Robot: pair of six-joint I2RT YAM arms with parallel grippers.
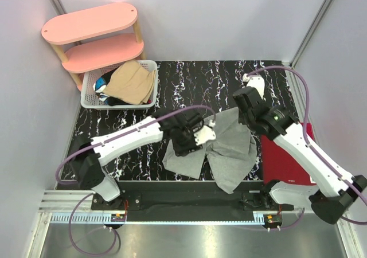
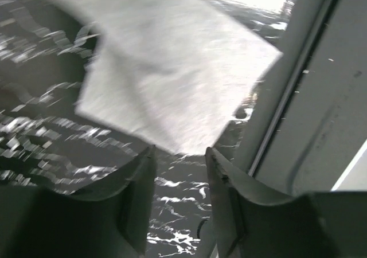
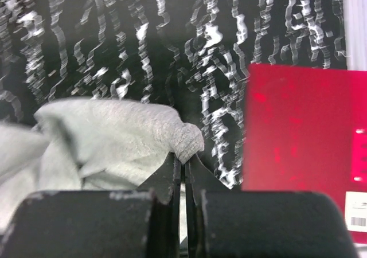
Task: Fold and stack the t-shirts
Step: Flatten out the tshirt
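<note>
Possibly the grey shirt [image 1: 232, 155] slips from the thin pinch of the right gripper [image 3: 183, 160], since the left gripper [image 2: 180, 152] stands spread, holding nothing.

White-shelled arms [image 1: 129, 136], black joints [image 1: 92, 169], purple cables [image 1: 275, 67], dark end effector fingers [image 2: 135, 206]

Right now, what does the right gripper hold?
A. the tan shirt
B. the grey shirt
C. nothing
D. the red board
B: in the right wrist view, the right gripper is closed on a bunched fold of the grey shirt.
</note>
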